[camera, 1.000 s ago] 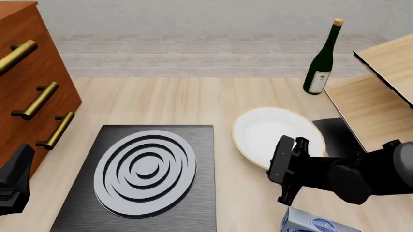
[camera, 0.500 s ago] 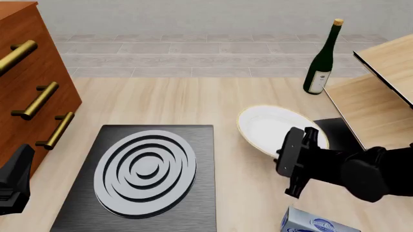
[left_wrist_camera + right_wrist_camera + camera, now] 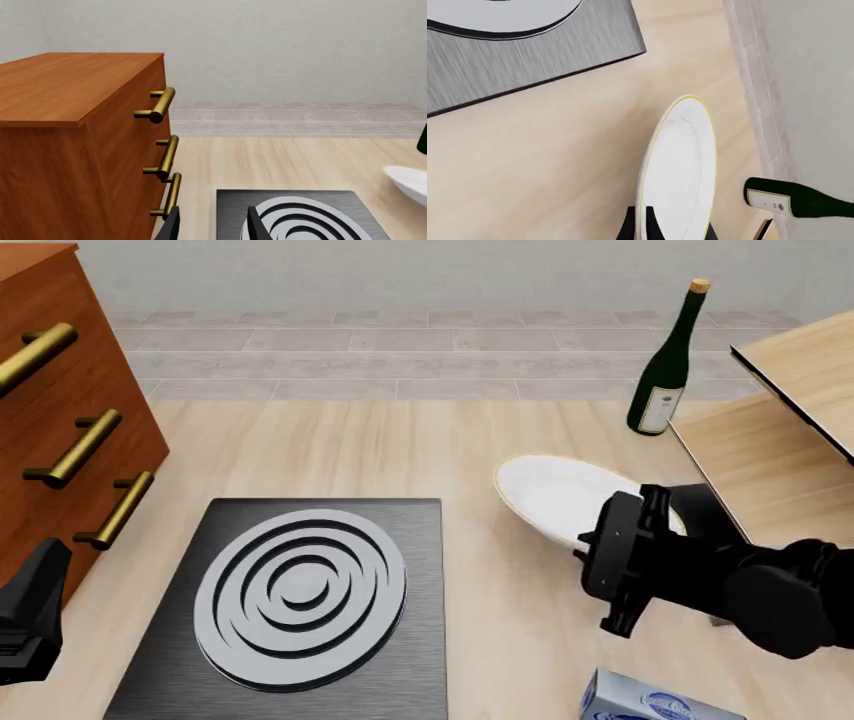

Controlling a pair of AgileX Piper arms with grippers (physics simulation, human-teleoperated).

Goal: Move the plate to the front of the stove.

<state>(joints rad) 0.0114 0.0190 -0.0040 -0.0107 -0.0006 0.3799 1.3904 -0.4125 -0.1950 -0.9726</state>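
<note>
The white, gold-rimmed plate [image 3: 554, 498] is off the table and tilted, held by its near rim in my right gripper [image 3: 594, 537], which is shut on it. In the right wrist view the plate [image 3: 680, 165] shows almost edge-on, its rim pinched between the fingers [image 3: 652, 226]. The black stove [image 3: 307, 600] with silver rings lies left of the plate, and a corner of the stove [image 3: 527, 45] shows there too. My left gripper [image 3: 212, 230] hangs open and empty at the stove's [image 3: 300, 220] near left side. The plate's edge [image 3: 408, 182] shows in the left wrist view.
A wooden dresser [image 3: 54, 390] with brass handles stands at the left. A green wine bottle [image 3: 663, 370] is at the back right, by a wooden shelf unit [image 3: 787, 440]. A small black mat [image 3: 701, 512] lies under the plate's right side. A blue-white box [image 3: 654, 705] sits at the front edge.
My right gripper has moved right and slightly away with the plate, which now tilts more steeply. The left arm has not moved.
</note>
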